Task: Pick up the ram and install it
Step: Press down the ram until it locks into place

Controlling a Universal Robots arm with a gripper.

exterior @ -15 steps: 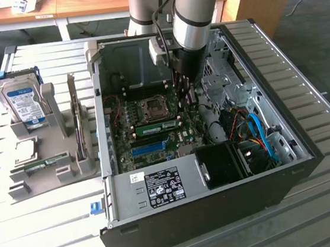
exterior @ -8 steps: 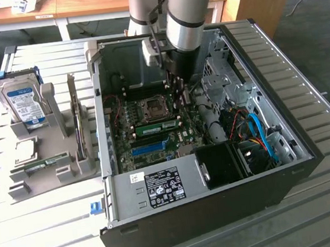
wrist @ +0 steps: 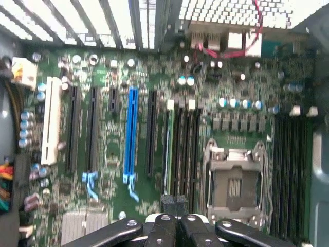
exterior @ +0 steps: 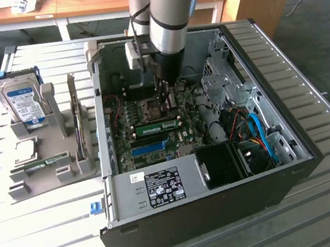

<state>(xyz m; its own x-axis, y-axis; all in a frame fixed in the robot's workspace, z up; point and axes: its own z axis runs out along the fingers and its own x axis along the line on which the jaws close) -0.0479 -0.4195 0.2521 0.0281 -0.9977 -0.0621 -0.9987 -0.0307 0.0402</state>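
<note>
Inside the open computer case (exterior: 310,142) at the centre of the exterior view, the robot arm (exterior: 167,16) reaches down from the top of the frame, its claw (exterior: 166,102) hanging just above the motherboard (exterior: 153,125) beside the processor socket (exterior: 151,107). The claw's fingers are pressed together and grip nothing. Just below the claw in the frame, the ram (exterior: 156,126) lies as a green stick seated across the board, with a long blue slot strip (exterior: 150,146) a little lower. At the left of the frame, a grey holder (exterior: 50,160) on the slatted tabletop (exterior: 39,221) carries a hard drive (exterior: 22,101) standing upright in a blue frame, a square silver chip (exterior: 26,150) and a second green stick (exterior: 41,165).

From the wrist view, the claw (wrist: 175,218) sits at the bottom centre of the frame, its black fingers (wrist: 162,229) closed against each other and empty. Directly beyond them the ram (wrist: 168,146) shows as a thin green edge standing in the first of several dark memory slots, between a blue slot strip (wrist: 131,134) toward the left and the metal-framed processor socket (wrist: 234,180) toward the right. A white slot (wrist: 51,121) stands near the left edge.
</note>
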